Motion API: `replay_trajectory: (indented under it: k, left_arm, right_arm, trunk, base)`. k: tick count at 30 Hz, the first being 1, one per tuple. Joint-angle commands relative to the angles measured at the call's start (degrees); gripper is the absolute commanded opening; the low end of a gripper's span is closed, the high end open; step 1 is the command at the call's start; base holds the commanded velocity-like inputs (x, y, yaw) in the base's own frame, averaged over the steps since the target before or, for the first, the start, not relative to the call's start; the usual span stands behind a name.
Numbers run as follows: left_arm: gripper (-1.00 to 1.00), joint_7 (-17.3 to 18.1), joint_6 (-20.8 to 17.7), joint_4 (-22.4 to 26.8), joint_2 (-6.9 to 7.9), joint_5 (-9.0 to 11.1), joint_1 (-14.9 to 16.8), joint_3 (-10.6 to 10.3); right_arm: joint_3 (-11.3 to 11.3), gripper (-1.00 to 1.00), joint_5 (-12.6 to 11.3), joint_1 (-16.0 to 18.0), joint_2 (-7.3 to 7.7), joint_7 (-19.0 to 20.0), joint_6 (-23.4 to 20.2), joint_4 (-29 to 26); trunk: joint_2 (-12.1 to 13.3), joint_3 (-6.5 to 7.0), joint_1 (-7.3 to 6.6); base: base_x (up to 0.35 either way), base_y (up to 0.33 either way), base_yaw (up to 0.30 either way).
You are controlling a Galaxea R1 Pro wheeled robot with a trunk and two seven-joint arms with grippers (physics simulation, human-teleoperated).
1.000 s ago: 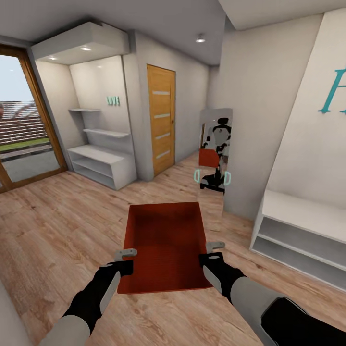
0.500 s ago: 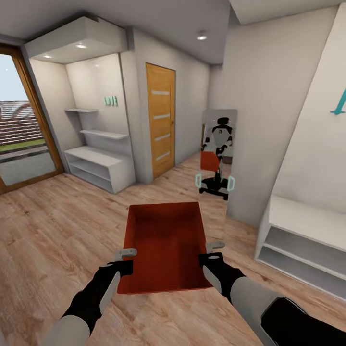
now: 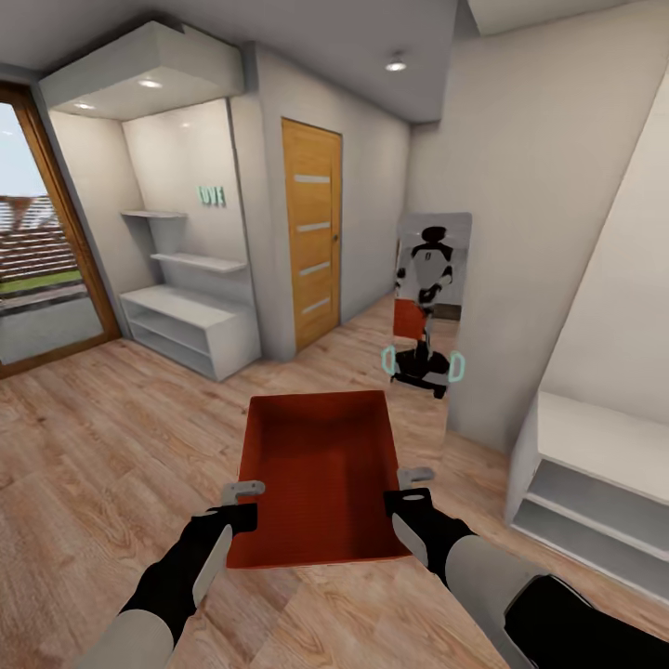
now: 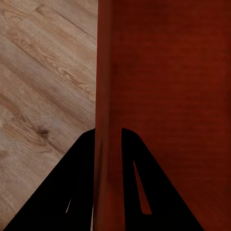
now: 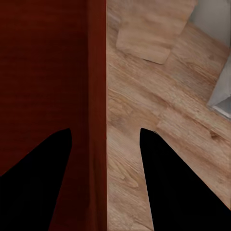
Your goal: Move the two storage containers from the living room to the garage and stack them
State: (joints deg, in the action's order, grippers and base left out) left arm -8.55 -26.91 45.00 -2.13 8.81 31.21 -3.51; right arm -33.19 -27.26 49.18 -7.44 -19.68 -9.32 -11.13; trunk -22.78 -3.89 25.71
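Right now the job is carrying: one orange-red storage container [image 3: 321,478] is held out in front of the robot, level and clear of the light wood plank floor [image 3: 102,446], in a hallway-like room. To do this well, I would keep both arms moving as one, so the bin neither twists nor slides between them, and steer the base gently. A wood door [image 3: 313,243] stands ahead just left of centre, a tall mirror [image 3: 429,307] leans against the right wall, and a low white shelf unit [image 3: 595,474] juts out near the right, so the path wants some margin on that side.

The left gripper [image 3: 243,491] sits at the container's left wall, near its close end. The left wrist view shows its two dark fingers [image 4: 82,187] pressed on either side of that wall, so it is clamped on the rim. The right gripper [image 3: 415,478] is at the right wall, opposite. In the right wrist view its fingers [image 5: 45,178] straddle the wall with a visible gap on the outer side, so it looks spread fairly wide, and I cannot tell whether it truly grips or only braces. Both forearms reach forward and slightly inward, roughly symmetrical, wrists low at the bin's near corners.
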Motion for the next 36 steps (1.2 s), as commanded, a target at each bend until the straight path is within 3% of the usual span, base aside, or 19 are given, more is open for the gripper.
replay_trajectory:
  k: [1, 36]
  left_arm:
    - [-1.00, -1.0, 0.8, 0.2, 0.28, -2.0, 0.1, 0.0]
    - [-1.00, -1.0, 0.8, 0.2, 0.28, -2.0, 0.1, 0.0]
  right_arm:
    - [-1.7, -1.00, -2.3, 0.0, 0.06, 0.7, -0.3, 0.0]
    - [-1.8, -1.00, -2.3, 0.0, 0.05, 0.7, -0.3, 0.0]
  trunk:
    - [-0.1, -0.14, 0.07]
    - [-0.1, 0.63, 0.07]
  base:
    - [0.322, 0.000, 0.173]
    - [0.322, 0.000, 0.233]
